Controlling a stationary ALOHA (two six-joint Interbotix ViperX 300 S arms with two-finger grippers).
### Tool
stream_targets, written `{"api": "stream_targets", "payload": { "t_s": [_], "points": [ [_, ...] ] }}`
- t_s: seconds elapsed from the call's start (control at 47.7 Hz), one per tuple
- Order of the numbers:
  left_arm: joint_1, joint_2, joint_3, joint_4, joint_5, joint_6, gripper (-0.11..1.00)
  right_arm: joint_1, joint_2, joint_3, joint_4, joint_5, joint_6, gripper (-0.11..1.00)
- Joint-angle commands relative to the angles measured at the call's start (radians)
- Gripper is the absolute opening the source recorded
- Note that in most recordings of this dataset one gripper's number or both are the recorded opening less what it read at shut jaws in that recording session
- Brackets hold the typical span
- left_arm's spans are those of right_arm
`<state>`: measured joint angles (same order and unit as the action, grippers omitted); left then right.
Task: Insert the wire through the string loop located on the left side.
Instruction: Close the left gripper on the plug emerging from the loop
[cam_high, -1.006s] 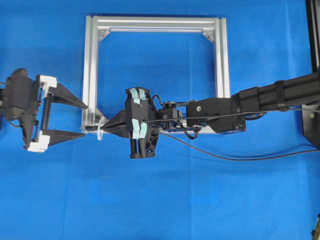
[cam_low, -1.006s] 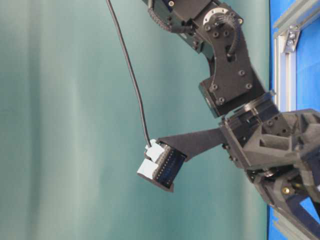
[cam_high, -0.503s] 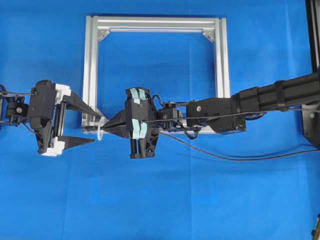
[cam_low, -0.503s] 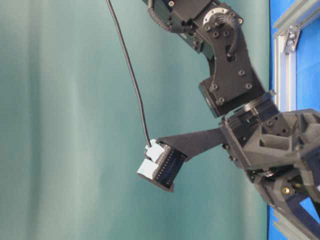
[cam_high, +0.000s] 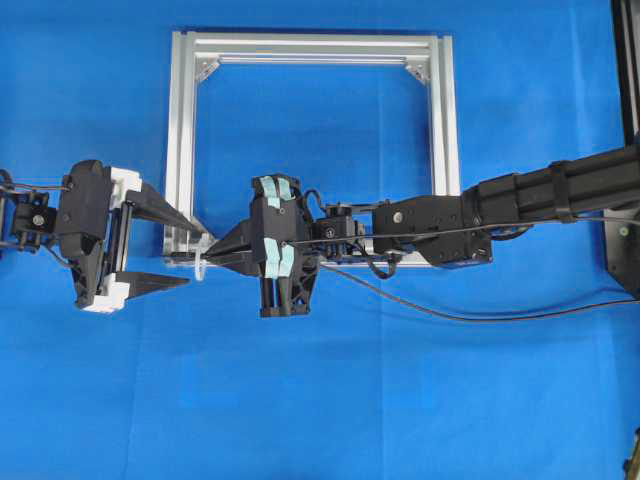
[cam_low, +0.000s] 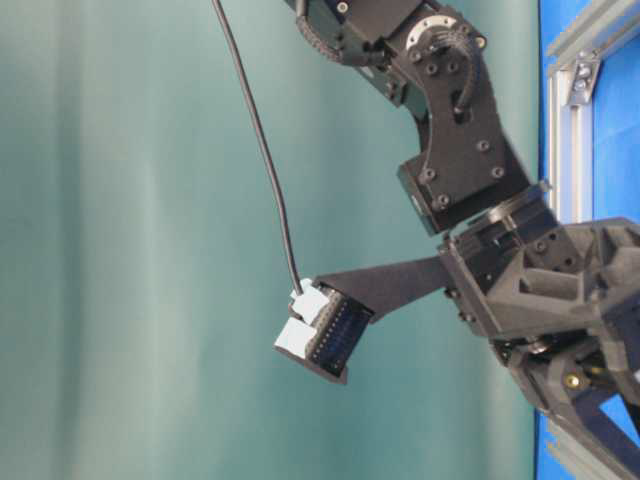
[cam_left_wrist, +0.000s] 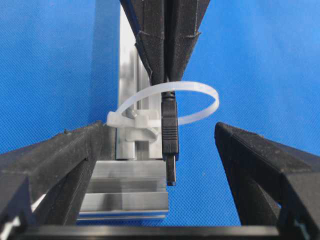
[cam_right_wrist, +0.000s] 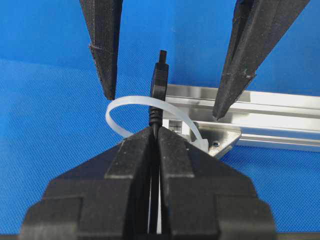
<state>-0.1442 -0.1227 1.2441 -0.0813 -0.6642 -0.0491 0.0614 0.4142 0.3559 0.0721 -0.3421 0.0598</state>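
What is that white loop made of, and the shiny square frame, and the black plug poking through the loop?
The string loop looks like thin, milky, half see-through plastic: a flat, smooth band that holds its curve. The frame looks like bare brushed aluminium: silvery, grooved, with straight streaks of reflected light. The wire ends in a matte black plug, probably moulded plastic, with a thin black tip.

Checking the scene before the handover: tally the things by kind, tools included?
Tools: 2, left tool and right tool
Wire: 1
String loop: 1
Aluminium frame: 1
Total: 5
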Motion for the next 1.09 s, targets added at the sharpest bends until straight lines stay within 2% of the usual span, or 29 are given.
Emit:
{"api": "stream_targets", "payload": {
  "t_s": [0.0, 0.252, 0.356, 0.419, 0.587, 0.65, 1.069],
  "points": [
    [-0.003, -0.006, -0.012, 0.002, -0.005, 0.0, 0.88, 0.002, -0.018, -0.021, 0.002, -0.002, 0.002, -0.04],
    [-0.003, -0.006, -0.012, 0.002, 0.0, 0.005, 0.87, 0.002, -0.018, -0.021, 0.0, -0.002, 0.002, -0.04],
    [-0.003, -0.008, -0.014, 0.0, 0.006, 0.0, 0.81, 0.002, -0.018, -0.02, 0.002, 0.0, 0.002, -0.04],
    [-0.002, -0.008, -0.018, 0.0, 0.009, 0.0, 0.7, 0.0, -0.018, -0.021, 0.0, 0.002, 0.002, -0.04],
    [0.003, -0.006, -0.023, 0.002, 0.011, 0.009, 0.21, 0.002, -0.018, -0.021, 0.0, 0.008, 0.002, -0.04],
    [0.003, -0.006, -0.025, 0.002, 0.017, 0.009, 0.08, 0.002, -0.018, -0.021, -0.002, 0.008, 0.002, -0.04],
    [0.003, -0.005, -0.028, 0.0, 0.046, 0.002, 0.08, 0.002, -0.018, -0.023, -0.003, 0.041, -0.003, -0.04]
  ]
}}
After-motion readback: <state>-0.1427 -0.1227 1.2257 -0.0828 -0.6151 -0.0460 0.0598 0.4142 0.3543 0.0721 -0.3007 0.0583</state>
